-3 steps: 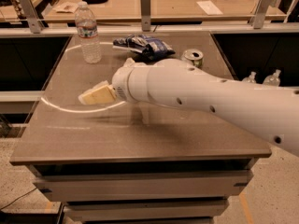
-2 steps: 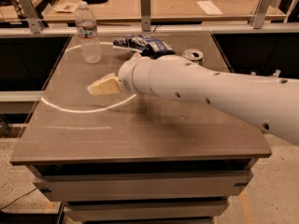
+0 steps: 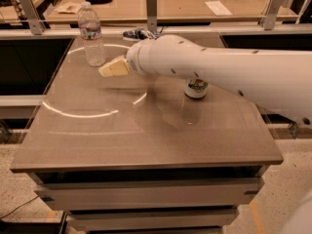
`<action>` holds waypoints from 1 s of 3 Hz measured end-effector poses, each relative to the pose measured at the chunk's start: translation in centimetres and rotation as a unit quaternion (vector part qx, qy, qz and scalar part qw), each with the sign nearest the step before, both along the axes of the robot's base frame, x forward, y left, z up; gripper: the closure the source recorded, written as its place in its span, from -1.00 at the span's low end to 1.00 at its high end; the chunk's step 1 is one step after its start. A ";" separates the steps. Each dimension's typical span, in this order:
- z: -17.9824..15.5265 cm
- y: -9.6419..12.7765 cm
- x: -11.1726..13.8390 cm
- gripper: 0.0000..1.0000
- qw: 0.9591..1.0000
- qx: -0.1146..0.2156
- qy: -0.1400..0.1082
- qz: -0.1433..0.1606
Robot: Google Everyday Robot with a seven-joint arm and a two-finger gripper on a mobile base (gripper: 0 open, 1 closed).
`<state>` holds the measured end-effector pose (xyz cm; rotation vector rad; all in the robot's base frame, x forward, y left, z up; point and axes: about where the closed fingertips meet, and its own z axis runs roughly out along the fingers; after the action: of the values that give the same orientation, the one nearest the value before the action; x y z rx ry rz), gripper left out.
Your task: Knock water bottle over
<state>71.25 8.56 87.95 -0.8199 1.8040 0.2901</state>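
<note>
The water bottle (image 3: 91,33) is a tall clear ribbed bottle with a white cap and a pale label band. It stands upright near the far left corner of the brown table (image 3: 146,135). My gripper (image 3: 112,67) has cream-coloured fingers opened wide and holds nothing. It hovers just right of and in front of the bottle's base, a small gap away. My thick white arm (image 3: 219,74) reaches in from the right.
A green-and-white soda can (image 3: 196,87) stands under my arm, right of centre. A dark blue bag (image 3: 139,34) lies at the table's far edge behind my arm. Beyond it is a wooden bench (image 3: 185,4) with metal posts. The table's left edge lies close to the bottle.
My gripper has moved farther back and slightly right, closing in on the water bottle. The bottle still stands upright.
</note>
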 end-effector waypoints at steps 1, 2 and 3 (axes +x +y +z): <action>1.2 2.2 3.5 -1.00 1.000 0.001 -0.003 -0.001; 3.3 3.9 6.1 -1.00 1.000 0.007 -0.013 -0.002; 5.3 5.9 7.4 -1.00 1.000 0.012 -0.019 0.012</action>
<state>78.67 14.51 93.21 -0.8252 1.7521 0.3097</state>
